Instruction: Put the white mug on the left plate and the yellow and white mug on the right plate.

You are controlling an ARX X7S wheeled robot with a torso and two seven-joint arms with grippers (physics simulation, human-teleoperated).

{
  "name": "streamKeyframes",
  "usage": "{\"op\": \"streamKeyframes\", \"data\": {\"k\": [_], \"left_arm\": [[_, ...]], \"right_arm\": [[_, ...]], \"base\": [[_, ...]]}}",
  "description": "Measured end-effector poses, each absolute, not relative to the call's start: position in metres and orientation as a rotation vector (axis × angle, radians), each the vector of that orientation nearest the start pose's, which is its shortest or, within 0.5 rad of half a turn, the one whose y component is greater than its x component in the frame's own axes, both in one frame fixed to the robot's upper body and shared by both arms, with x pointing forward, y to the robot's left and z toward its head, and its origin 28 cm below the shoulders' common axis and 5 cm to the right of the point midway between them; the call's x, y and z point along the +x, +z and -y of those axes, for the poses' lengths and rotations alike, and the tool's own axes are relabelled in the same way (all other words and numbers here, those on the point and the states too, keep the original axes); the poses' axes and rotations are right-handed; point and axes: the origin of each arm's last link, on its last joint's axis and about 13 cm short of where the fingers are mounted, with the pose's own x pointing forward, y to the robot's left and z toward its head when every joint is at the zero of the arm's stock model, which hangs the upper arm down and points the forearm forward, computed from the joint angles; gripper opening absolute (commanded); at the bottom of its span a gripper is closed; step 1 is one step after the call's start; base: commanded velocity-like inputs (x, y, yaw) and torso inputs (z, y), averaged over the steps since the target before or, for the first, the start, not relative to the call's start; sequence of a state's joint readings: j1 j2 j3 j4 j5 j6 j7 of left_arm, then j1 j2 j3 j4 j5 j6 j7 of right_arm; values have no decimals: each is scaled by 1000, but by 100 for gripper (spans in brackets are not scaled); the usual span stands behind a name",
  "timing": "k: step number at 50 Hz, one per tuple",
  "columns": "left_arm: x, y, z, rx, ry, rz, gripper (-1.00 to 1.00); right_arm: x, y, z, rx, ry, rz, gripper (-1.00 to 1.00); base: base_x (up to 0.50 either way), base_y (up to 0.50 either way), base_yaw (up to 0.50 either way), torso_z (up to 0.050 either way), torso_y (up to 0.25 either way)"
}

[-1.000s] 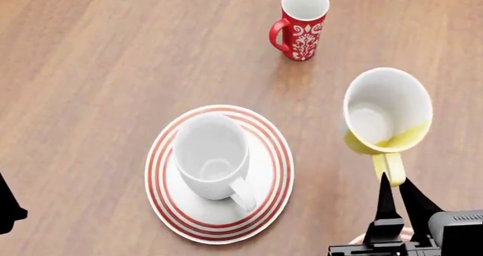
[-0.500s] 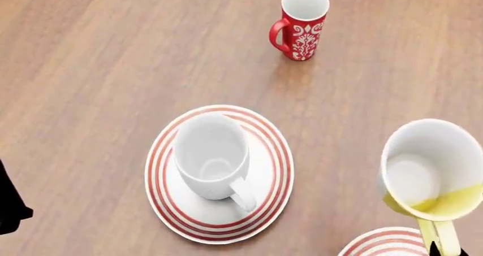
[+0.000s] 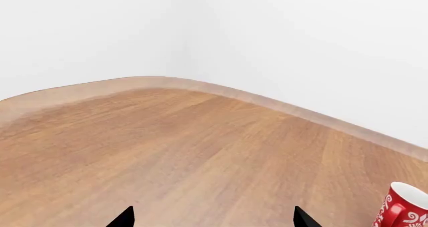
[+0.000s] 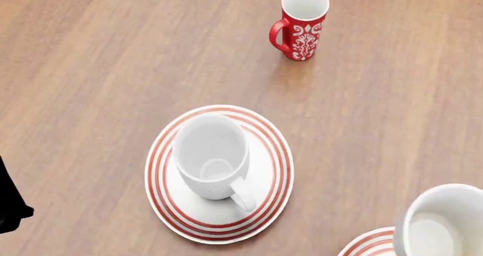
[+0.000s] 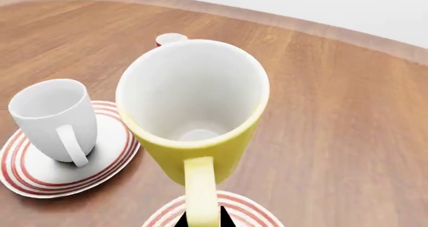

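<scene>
My counter is warm brown wood, rounded at its far edge under plain white walls. The white mug stands on the left plate, frame centre. My right end effector grips the yellow and white mug by its handle above the right plate — lower right. My left end effector is spread wide — empty.

Wooden table under two red-ringed plates (well apart) and a red mug.

We see the white mug upright on the left plate, mid-table, handle toward the near edge. The yellow and white mug hangs above the right plate at the near right edge.
</scene>
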State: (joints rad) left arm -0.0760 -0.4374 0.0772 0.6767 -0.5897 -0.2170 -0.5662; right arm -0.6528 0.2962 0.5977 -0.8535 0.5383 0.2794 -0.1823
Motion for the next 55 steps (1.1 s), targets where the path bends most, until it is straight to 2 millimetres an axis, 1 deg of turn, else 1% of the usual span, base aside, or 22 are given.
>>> {"op": "streamKeyframes", "data": {"k": [9, 18, 55], "left_arm": [[195, 156, -233, -223, 140, 365, 100], [197, 156, -233, -221, 137, 364, 100], [198, 155, -232, -217, 141, 362, 100]], "right_arm": [[56, 113, 207, -53, 20, 33, -100], [46, 104, 211, -43, 14, 21, -100], [29, 74, 217, 5, -14, -21, -100]], "base": [[0, 0, 0, 0, 0], [0, 0, 0, 0, 0], [0, 0, 0, 0, 0]]}}
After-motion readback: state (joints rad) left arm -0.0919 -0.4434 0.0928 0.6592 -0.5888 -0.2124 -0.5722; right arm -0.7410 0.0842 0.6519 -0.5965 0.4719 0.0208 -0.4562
